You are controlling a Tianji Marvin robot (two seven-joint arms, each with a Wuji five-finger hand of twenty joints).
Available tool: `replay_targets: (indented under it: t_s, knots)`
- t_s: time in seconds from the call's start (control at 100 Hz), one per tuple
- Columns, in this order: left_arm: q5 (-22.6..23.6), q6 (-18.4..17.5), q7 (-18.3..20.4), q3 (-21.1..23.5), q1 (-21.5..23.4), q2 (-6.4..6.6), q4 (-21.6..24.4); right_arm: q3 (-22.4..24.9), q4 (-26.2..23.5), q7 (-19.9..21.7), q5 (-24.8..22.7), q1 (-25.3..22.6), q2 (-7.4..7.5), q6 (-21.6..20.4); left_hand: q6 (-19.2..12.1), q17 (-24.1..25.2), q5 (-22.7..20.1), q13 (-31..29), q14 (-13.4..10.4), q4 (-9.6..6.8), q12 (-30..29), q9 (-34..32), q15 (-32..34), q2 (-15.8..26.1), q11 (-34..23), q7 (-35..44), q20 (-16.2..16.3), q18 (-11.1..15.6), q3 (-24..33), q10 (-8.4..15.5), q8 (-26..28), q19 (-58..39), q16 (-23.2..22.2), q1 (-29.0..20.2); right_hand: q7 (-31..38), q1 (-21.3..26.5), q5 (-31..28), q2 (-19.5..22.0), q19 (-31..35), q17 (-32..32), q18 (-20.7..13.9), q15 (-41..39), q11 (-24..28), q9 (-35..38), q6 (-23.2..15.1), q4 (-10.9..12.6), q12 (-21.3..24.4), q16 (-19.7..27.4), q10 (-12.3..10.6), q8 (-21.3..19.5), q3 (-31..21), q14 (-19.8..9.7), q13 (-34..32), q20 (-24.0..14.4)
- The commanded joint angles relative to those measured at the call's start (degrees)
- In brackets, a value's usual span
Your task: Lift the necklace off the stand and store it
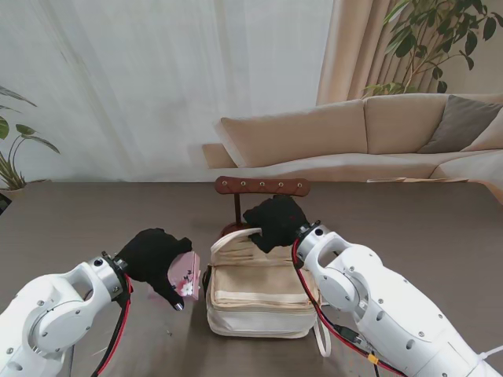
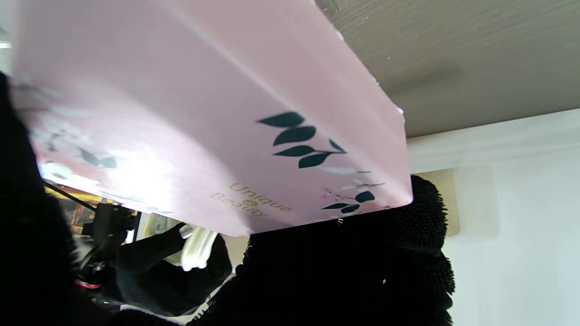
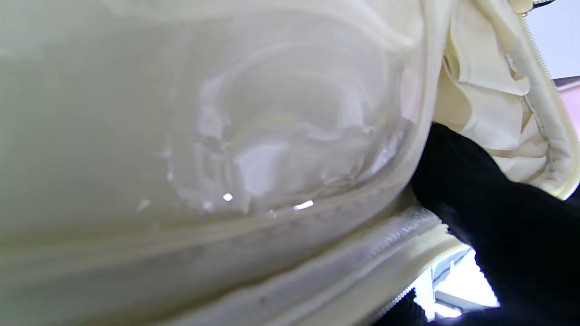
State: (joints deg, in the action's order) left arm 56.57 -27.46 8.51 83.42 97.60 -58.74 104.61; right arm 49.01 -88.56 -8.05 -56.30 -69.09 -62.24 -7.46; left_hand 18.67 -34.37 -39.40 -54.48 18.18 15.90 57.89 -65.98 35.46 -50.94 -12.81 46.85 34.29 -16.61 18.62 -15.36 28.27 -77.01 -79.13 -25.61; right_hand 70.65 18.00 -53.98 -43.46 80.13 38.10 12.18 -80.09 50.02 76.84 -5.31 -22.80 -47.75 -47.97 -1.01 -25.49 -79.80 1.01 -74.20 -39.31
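Landmark: cream bag (image 1: 258, 294), on the brown table (image 1: 409, 228), centre of the stand view, near me, between the two arms.
Bag state: top flap (image 1: 234, 236) raised on the far side; zipper edge and folded cream lining visible in the right wrist view (image 3: 489, 113), along with a clear plastic inner panel (image 3: 253, 149).
Right hand (image 1: 275, 221): black glove, at the bag's far top edge, fingers curled over the raised flap and gripping it. One black finger (image 3: 480, 199) lies against the lining in the wrist view.
Left hand (image 1: 153, 257): black glove, just left of the bag, fingers closed around a pink box (image 1: 185, 275).
Box detail: flat pink surface with dark leaf print and the words "Unique Beauty" (image 2: 217, 136); black fingers (image 2: 362, 267) hold it at the printed edge. Its edge sits just beside the bag's left side; contact cannot be told.
Necklace stand: dark wooden bar with pegs (image 1: 262, 186) on a post, immediately beyond the bag, farther from me.
Necklace: cannot be made out in any view; whether it is in the box cannot be told.
Background: beige sofa (image 1: 377, 133) well beyond the stand.
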Motion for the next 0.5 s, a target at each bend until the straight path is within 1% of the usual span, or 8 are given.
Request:
replay_targets:
  t_s: [0.0, 0.06, 0.08, 0.09, 0.32, 0.49]
  knots:
    - [0.0, -0.4, 1.1, -0.1, 0.1, -0.22, 1.0, -0.3, 0.7, 1.6, 0.3, 1.2, -0.52, 0.8, -10.7, -0.1, -5.5, -2.8, -0.4, -4.75, 2.3, -3.9, 4.8, 9.7, -4.4, 25.9, 0.9, 3.9, 31.6, 5.1, 3.7, -1.4, -1.6, -27.9, 1.3, 1.7, -0.7, 1.0, 2.9, 22.0, -0.3, -4.6, 1.1, 4.4, 1.5, 0.1, -1.1, -2.1, 1.1, -1.8, -3.4, -4.7, -1.3, -1.9]
    - [0.1, -0.5, 1.1, -0.2, 0.1, -0.23, 1.4, -1.0, 1.4, 1.7, 0.8, 2.1, -0.71, 1.6, -10.7, -0.1, -5.6, -2.8, -0.3, -4.74, 2.3, -3.9, 4.8, 9.7, -4.4, 25.9, 0.9, 3.9, 31.5, 5.1, 3.8, -1.4, -1.6, -27.9, 1.0, 2.1, -0.8, 2.3, 3.0, 22.1, -0.1, -4.8, 1.1, 4.6, 2.7, 0.5, -1.2, -2.3, 1.3, -1.7, -1.8, -4.8, -1.4, -2.1]
    - [0.1, -0.5, 1.0, -0.2, 0.1, -0.24, 1.4, -1.2, 1.6, 1.7, 0.9, 2.4, -0.76, 1.9, -10.7, -0.1, -5.6, -2.8, -0.3, -4.73, 2.3, -3.9, 4.8, 9.6, -4.4, 25.9, 0.9, 3.9, 31.5, 5.2, 3.8, -1.4, -1.6, -27.8, 0.9, 2.2, -0.9, 2.5, 3.0, 22.2, -0.1, -4.9, 1.1, 4.6, 2.7, 0.7, -1.2, -2.3, 1.4, -1.7, -1.5, -4.4, -1.3, -2.1]
    - [0.1, -0.5, 1.0, -0.3, 0.1, -0.24, 1.5, -1.3, 1.7, 1.7, 1.0, 2.6, -0.79, 2.1, -10.7, -0.1, -5.6, -2.8, -0.3, -4.74, 2.3, -3.9, 4.8, 9.6, -4.4, 25.9, 0.9, 3.9, 31.5, 5.2, 3.8, -1.4, -1.6, -27.9, 0.9, 2.3, -0.9, 2.6, 3.0, 22.2, -0.1, -4.9, 1.1, 4.7, 2.8, 0.8, -1.2, -2.3, 1.4, -1.8, -1.3, -4.8, -1.3, -2.1]
    - [-0.4, -1.2, 1.2, -2.0, -1.6, -0.18, 1.1, -3.0, 3.0, 2.9, 3.0, 4.9, -1.33, 4.9, -10.7, -0.1, -5.5, -2.8, -0.3, -4.77, 2.3, -4.0, 4.8, 9.6, -4.4, 25.8, 0.9, 3.9, 31.5, 5.1, 3.8, -1.4, -1.6, -27.9, 0.0, 2.3, -1.6, 4.3, 3.1, 22.4, 0.0, -5.1, 0.9, 5.0, 4.0, 1.5, -1.2, -2.4, 1.6, -2.2, 0.2, -4.2, -1.3, -2.3]
    - [-1.0, -1.5, 1.1, -3.5, -3.4, -0.18, 0.1, -2.6, 2.4, 3.6, 3.7, 4.6, -1.35, 5.0, -10.8, -0.1, -5.5, -2.8, -0.4, -4.77, 2.2, -4.0, 4.8, 9.7, -4.3, 25.8, 0.9, 3.9, 31.5, 5.1, 3.8, -1.4, -1.6, -27.9, -0.6, 2.2, -2.1, 4.9, 3.2, 22.4, 0.3, -5.2, 0.7, 5.2, 4.4, 1.7, -1.2, -2.5, 1.8, -2.5, 0.6, -3.9, -1.3, -2.4]
